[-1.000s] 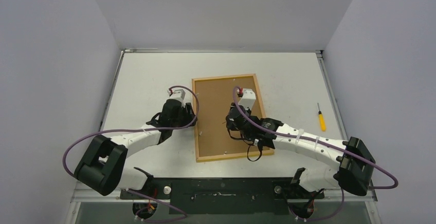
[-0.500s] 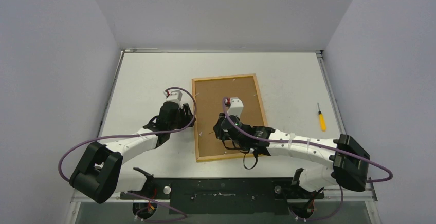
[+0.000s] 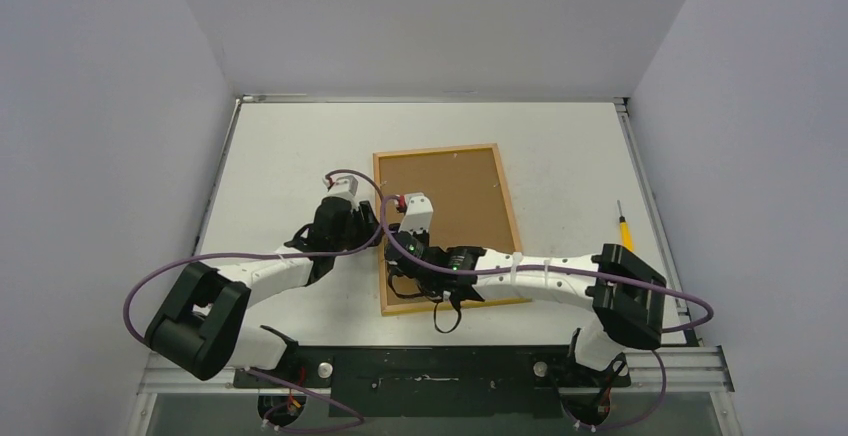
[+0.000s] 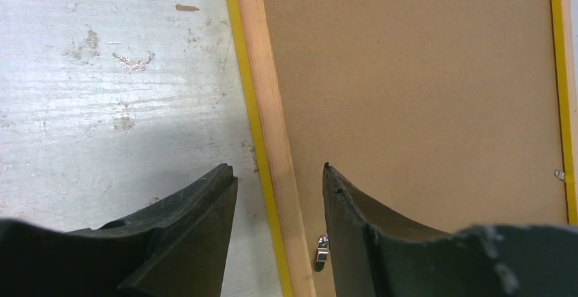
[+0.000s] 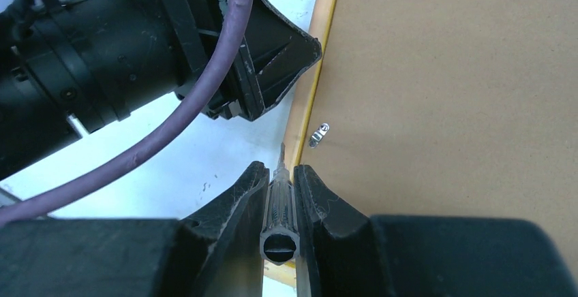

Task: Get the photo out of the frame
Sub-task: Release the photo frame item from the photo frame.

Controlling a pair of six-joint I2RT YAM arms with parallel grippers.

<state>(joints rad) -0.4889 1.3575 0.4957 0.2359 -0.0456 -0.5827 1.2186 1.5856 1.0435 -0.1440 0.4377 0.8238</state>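
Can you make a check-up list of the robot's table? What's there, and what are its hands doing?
Surface: white table, scuffed.
Job's things: frame face down, brown backing up; photo not seen.
Clutter: yellow-handled screwdriver, right of the frame, apart from it.
Hands: left hand open, astride the frame's left rim; right hand shut on clear-handled tool, tip near a metal tab.
Cables: purple cables loop along both arms.
Surroundings: pale walls.
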